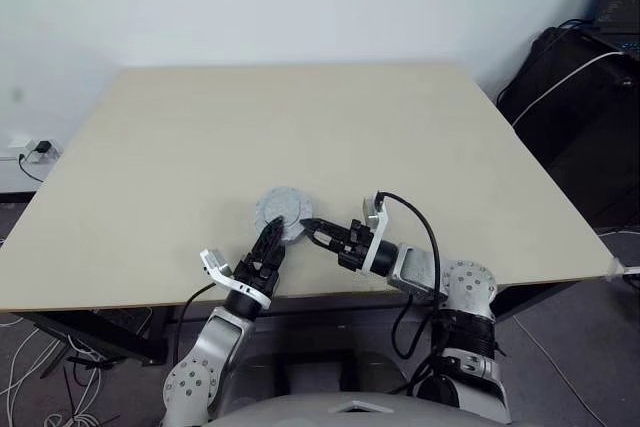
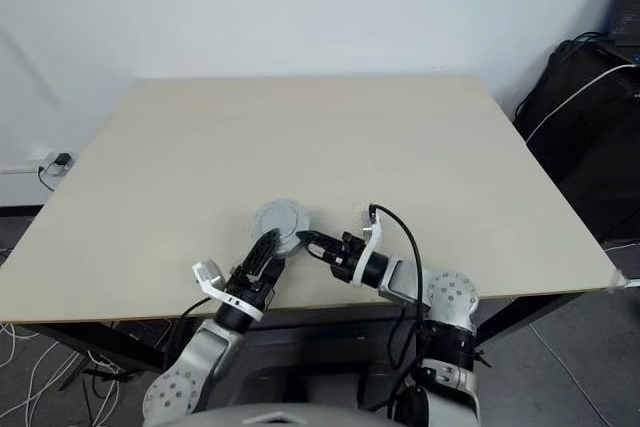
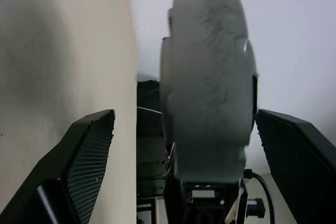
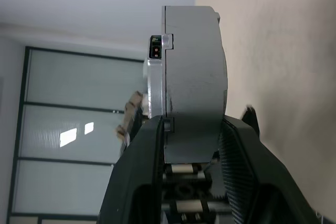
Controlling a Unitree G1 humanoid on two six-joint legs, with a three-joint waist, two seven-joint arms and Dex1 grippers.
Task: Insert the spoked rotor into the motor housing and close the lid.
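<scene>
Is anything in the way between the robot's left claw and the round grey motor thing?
Nothing visible. The open left gripper has its fingers either side of the motor, with bare gaps between. The right gripper is shut on its edge.

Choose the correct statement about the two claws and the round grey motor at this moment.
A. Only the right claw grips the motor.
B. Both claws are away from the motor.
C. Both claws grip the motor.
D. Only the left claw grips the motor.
A: the right claw is clamped on the edge of the grey motor, while the left claw stands wide open, its fingers clear of the motor on both sides.
</scene>
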